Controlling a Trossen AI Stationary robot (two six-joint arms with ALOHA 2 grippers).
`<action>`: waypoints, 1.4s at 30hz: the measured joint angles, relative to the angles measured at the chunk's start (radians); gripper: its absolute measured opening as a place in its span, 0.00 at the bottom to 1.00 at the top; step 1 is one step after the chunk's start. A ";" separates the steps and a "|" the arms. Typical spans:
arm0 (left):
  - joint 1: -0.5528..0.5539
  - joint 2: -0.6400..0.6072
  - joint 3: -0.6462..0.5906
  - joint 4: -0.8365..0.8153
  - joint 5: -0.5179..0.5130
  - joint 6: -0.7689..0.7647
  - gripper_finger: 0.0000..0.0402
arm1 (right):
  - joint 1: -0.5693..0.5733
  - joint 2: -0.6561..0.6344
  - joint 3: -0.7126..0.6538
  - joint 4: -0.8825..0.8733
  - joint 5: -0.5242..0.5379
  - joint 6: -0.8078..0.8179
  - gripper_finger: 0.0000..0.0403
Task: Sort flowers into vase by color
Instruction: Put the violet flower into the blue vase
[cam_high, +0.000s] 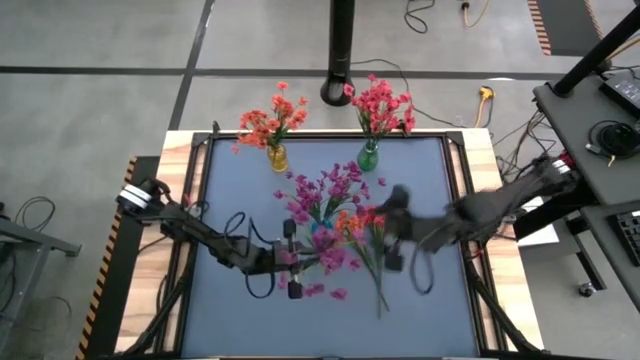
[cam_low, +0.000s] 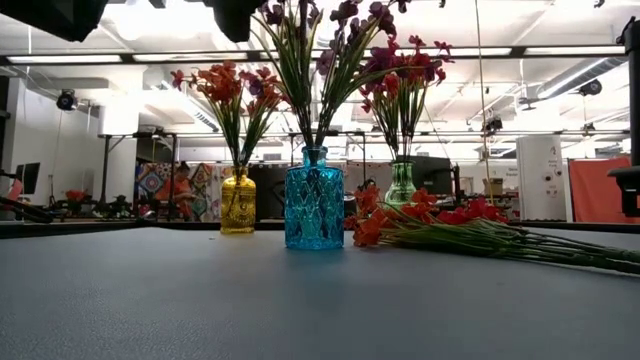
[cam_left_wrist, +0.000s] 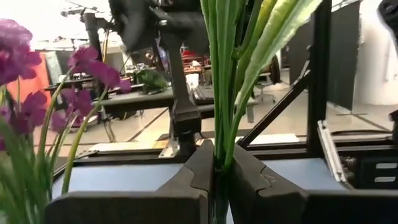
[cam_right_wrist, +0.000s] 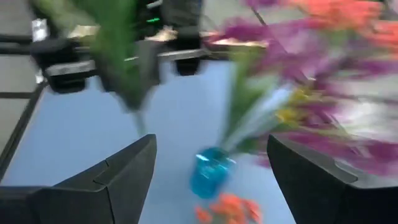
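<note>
Flowers, artificial sprigs with thin green stems and small blossom clusters, are sitting in several places: orange ones in the yellow glass vase (cam_high: 277, 157) at upper centre of the high view; red-pink ones in the green glass vase (cam_high: 368, 156) beside it; purple-magenta ones in the blue faceted glass vase (cam_low: 314, 211) at mid-frame; loose orange and red sprigs (cam_high: 368, 245) lying on the dark table mat (cam_high: 420, 180) just right of centre. The left gripper (cam_left_wrist: 217, 177) is clenching a bunch of green stems (cam_left_wrist: 225, 74) between its fingers, near the blue vase; the right gripper (cam_right_wrist: 211, 165) is moving fast to the right of that vase with fingers spread and holding nothing. These sprigs look light and springy, with stems likely slippery and blossoms easy to crush; the bare lower stem is probably the best place to grip, and the narrow-necked vases could tip if nudged.
</note>
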 joint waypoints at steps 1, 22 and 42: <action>0.000 0.005 0.000 -0.001 -0.016 -0.002 0.02 | 0.012 0.013 -0.059 0.109 -0.003 -0.031 0.74; 0.003 0.124 0.129 0.003 -0.081 -0.001 0.02 | 0.030 0.276 -0.176 0.907 0.004 -0.333 0.56; -0.027 0.055 0.130 -0.268 -0.105 -0.172 0.43 | 0.033 0.201 -0.169 0.787 0.001 -0.326 0.05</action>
